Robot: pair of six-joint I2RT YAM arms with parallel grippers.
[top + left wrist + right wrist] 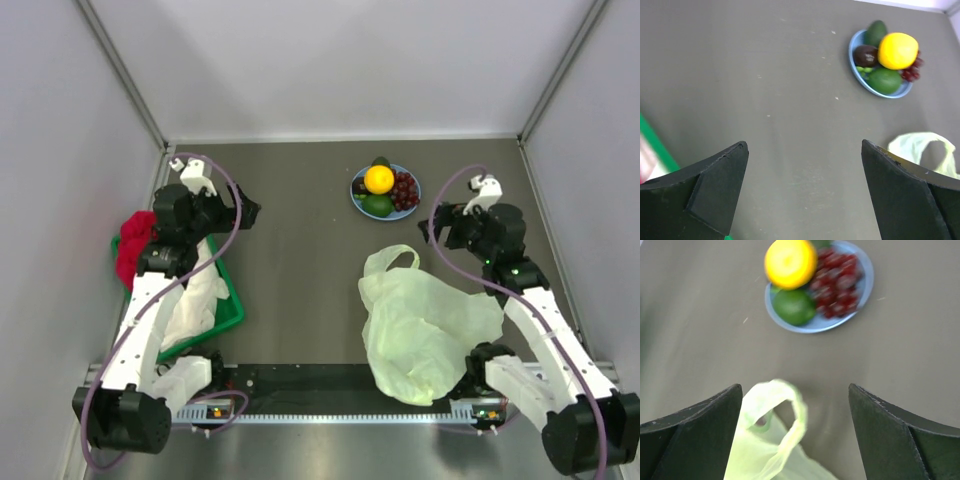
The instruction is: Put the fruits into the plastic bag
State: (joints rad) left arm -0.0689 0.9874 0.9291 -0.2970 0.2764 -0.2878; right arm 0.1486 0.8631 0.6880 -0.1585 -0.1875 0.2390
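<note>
Now left claw (805, 150) and right claw (796, 392) gape empty; the collapsed pale yellow-green plastic bag (425, 330) lies apart from the round orange-yellow citrus (379, 179).

My white-and-black left arm (140, 330) stretches forward from its base, wrist turned inward. My black two-finger left gripper (804, 145) is tilted downward, jaws spread wide and holding nothing. My white-and-black right arm (545, 318) mirrors this pose, and my black right gripper (795, 387) is equally wide apart and empty.
</note>
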